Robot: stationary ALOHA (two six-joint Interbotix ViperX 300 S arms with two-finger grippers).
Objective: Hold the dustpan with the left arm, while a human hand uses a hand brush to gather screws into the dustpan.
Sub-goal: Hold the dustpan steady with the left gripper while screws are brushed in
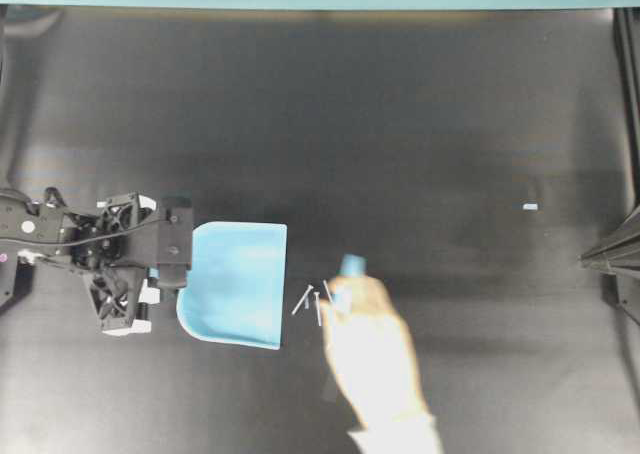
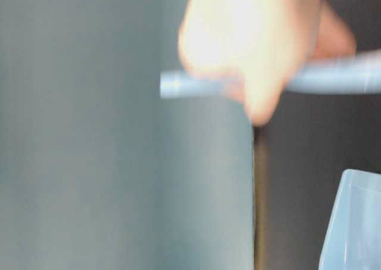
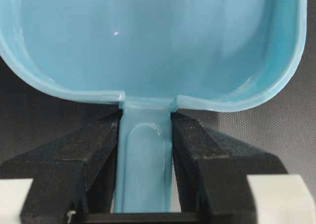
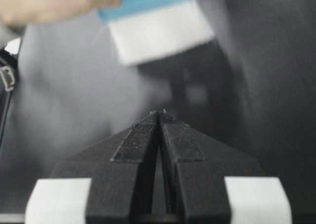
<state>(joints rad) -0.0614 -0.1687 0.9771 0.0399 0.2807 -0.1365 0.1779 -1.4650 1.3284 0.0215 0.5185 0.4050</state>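
Left jaws (image 3: 145, 135) clamped on dustpan (image 3: 148, 46) handle | right jaws (image 4: 159, 116) closed, empty

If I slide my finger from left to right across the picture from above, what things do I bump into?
left arm's gripper → dustpan → screws → human hand with the hand brush → tiny pale blue fleck → right arm

Scoop-shaped plastic dustpan (image 1: 238, 282): you see plain light blue.
Brush (image 4: 157, 24): white bristles, blue back.
Thin metal screws (image 1: 312, 301): silvery grey.
Your desk (image 1: 400, 124): matte black.
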